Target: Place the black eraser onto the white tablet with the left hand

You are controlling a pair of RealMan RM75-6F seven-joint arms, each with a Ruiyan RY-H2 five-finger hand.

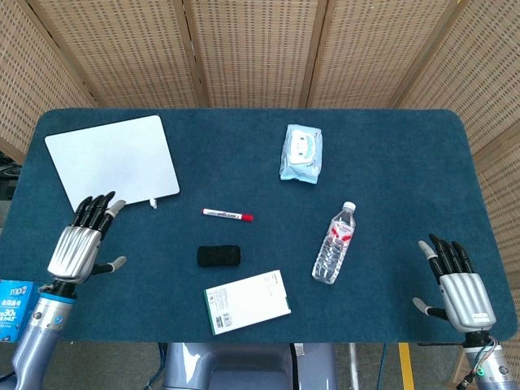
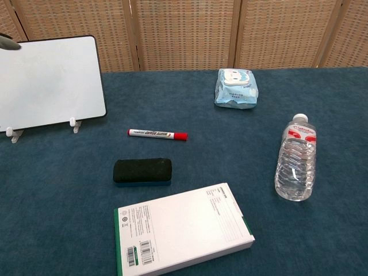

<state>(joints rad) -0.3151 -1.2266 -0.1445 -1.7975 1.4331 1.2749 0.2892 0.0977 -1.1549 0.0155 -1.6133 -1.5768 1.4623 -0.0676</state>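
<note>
**At the table's near-left edge: left hand empty, eraser on the cloth**

Near the left edge, my left hand [image 1: 81,244] hangs back-up over the blue table [image 1: 390,162], fingers [image 1: 96,206] spread and straight, nothing in them. Fingertips reach over the front edge of the tablet [image 1: 114,161], hiding one of its white feet; I cannot tell whether they touch. Chest view catches only a dark fingertip at the top left.

Right hand [image 1: 459,284] sits at the near-right edge, fingers apart, empty.

Eraser [image 2: 142,171] lies flat on the cloth, right of my left hand, well apart from it. Marker [image 2: 157,134] lies beyond it, box [image 2: 181,231] just before it. Bottle [image 2: 296,159] lies further right; wipes pack [image 2: 236,88] far side, centre.
</note>
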